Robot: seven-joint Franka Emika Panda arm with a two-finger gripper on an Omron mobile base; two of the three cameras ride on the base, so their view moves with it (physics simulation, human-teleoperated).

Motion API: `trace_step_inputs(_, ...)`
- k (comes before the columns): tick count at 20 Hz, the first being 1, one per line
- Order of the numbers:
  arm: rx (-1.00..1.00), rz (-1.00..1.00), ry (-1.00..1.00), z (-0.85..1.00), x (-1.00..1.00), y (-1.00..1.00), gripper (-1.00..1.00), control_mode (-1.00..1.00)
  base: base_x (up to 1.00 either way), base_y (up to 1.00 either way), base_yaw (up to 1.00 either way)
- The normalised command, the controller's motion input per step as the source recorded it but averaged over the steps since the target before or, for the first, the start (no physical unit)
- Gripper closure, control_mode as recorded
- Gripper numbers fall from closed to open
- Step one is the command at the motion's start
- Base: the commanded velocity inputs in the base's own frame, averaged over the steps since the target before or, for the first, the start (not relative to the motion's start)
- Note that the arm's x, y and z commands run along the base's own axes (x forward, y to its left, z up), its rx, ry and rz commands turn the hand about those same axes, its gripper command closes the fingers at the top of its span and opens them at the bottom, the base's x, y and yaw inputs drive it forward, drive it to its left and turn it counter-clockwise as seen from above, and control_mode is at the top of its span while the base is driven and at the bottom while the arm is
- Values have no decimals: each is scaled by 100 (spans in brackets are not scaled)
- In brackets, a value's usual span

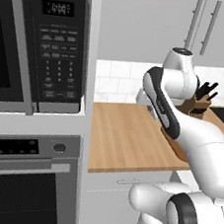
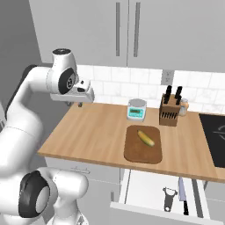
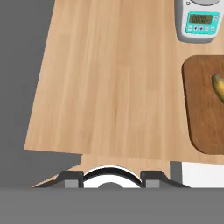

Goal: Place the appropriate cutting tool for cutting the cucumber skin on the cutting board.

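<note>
One black-handled peeler (image 2: 168, 196) is lying in the open white drawer (image 2: 149, 188), lengthwise front-to-back, well below and right of the gripper (image 2: 79, 103); its fingers are apart.

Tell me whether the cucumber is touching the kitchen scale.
Apart. In the right base view the cucumber lies on the cutting board, with bare board and countertop between it and the scale.

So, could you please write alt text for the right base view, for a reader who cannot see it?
A cucumber lies on a dark cutting board on a wooden counter, with a scale and knife block behind. Below, an open drawer holds a peeler and a knife; the gripper hovers at the counter's left.
</note>
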Motion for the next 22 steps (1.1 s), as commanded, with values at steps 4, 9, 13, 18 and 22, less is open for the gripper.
trace_step_inputs(4,0,-3,-13,-1,-30,-40,-100,-100,0,0,0)
trace_step_inputs(9,4,-5,-7,-23,-43,-100,-100,-100,0,0,0)
trace_step_inputs(13,17,-13,8,-36,-49,-100,-100,-100,0,0,0)
trace_step_inputs(18,13,-9,14,-34,-20,-100,-100,-100,0,0,0)
trace_step_inputs(22,0,2,0,-12,2,-82,-100,-100,0,0,0)
